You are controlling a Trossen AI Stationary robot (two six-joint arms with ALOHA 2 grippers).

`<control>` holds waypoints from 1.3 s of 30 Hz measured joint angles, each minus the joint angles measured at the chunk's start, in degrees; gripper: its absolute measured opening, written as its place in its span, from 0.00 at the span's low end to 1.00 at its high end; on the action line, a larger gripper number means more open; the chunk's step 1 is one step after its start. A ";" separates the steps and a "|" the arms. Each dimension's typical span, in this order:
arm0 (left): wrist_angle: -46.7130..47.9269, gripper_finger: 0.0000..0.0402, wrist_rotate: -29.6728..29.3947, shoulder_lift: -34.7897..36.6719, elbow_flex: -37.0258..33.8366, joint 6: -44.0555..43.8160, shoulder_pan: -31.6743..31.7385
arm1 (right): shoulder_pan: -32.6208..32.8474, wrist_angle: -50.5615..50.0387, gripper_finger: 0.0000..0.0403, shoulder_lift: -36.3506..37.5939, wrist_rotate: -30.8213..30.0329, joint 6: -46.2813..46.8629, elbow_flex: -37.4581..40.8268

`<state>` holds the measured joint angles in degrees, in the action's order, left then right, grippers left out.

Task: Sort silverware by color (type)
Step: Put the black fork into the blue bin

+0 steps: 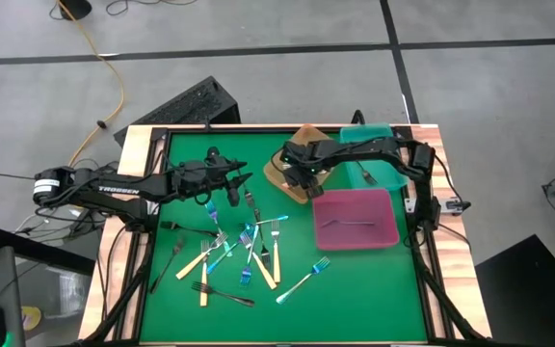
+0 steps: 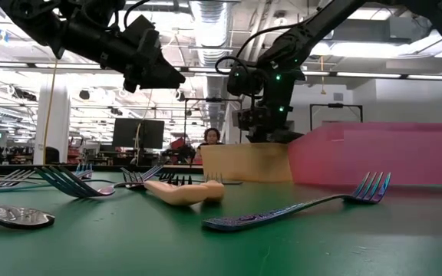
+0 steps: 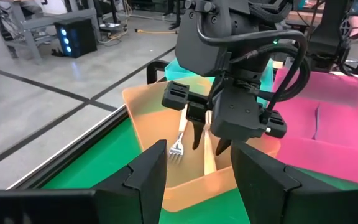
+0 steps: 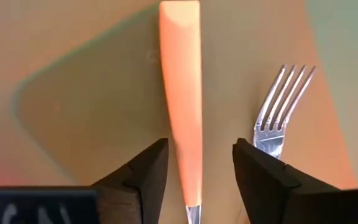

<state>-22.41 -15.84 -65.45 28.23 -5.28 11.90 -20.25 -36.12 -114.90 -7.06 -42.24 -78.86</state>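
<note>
Now cream-handled fork (image 4: 182, 118) lengthwise between right fingers (image 4: 138, 177).

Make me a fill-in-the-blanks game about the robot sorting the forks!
1. The right gripper hangs over the ____ tray.
2. The fork between its fingers has a ____ handle.
3. The pink tray holds one ____ fork.
4. The loose forks lie on the ____ table.

Missing words: orange; cream; blue-purple; green
</note>
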 joint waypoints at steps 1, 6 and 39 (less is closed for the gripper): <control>0.00 0.40 0.00 0.00 0.00 0.00 0.00 | 0.00 -0.08 0.50 -0.06 -0.02 0.28 -0.30; 1.18 0.40 0.11 0.00 0.00 0.02 0.00 | 0.00 -0.73 0.49 -0.32 -0.01 0.40 -2.58; 42.49 0.40 5.95 7.45 15.33 10.78 -0.02 | -0.57 -44.02 0.47 24.98 10.81 21.11 -23.29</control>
<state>20.08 -9.89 -58.00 43.56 5.50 11.88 -20.82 -80.14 -89.91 3.75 -21.13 -102.15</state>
